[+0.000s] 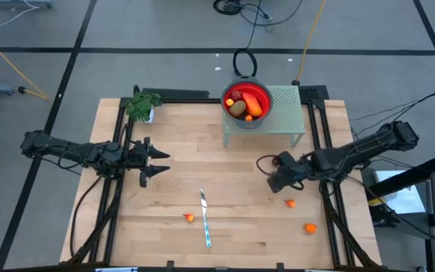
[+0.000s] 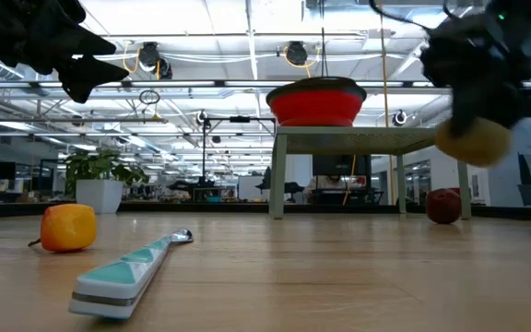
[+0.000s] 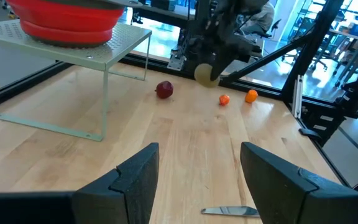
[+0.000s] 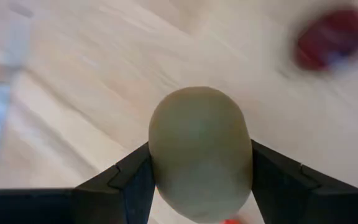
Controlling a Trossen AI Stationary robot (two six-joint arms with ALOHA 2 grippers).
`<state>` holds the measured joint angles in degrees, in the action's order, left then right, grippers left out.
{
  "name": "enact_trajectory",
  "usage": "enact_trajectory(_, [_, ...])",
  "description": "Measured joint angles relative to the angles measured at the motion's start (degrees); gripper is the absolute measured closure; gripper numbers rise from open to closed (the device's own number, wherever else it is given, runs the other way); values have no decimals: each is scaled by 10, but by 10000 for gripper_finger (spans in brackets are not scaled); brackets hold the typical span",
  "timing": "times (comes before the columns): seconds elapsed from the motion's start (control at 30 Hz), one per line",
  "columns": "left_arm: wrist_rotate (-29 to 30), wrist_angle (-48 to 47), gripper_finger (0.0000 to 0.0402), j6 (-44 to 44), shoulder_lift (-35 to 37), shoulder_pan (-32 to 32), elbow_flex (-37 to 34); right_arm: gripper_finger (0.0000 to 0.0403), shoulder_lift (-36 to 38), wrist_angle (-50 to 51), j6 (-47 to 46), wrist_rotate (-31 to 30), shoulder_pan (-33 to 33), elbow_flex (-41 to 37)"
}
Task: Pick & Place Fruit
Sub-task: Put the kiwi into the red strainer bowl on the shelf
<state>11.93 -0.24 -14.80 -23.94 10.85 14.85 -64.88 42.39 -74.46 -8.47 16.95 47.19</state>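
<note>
While the left tool (image 1: 159,164) hung released above the worktop (image 1: 225,219) near the plant (image 1: 140,103), the right tool (image 4: 197,180) was clenched on an olive kiwi (image 4: 199,152), held clear of the wood beside a dark red ball (image 3: 164,89). Three orange bits (image 1: 190,218) (image 1: 290,202) (image 1: 310,227) lay around the knife (image 1: 205,219); more fruit sat in the red bowl (image 1: 263,97) on the green stand (image 1: 287,113)

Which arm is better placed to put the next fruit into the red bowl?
Right. The right gripper already holds an olive kiwi above the table, near the rack carrying the bowl. The left gripper hovers open and empty, farther away.
</note>
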Motion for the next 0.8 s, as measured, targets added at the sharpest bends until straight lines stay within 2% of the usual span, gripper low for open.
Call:
enact_trajectory(0.13, [0,0,176,0,0,0,0,190,0,-126,67,-50,0,9])
enact_trajectory(0.3, [0,0,176,0,0,0,0,190,0,-302,169,-80,0,9])
enact_trajectory(0.5, [0,0,176,0,0,0,0,190,0,-493,282,-81,0,9])
enact_trajectory(0.67, [0,0,176,2,0,0,0,190,0,-611,352,-79,0,9])
enact_trajectory(0.8, [0,0,176,9,0,0,0,190,0,-683,414,-39,0,9])
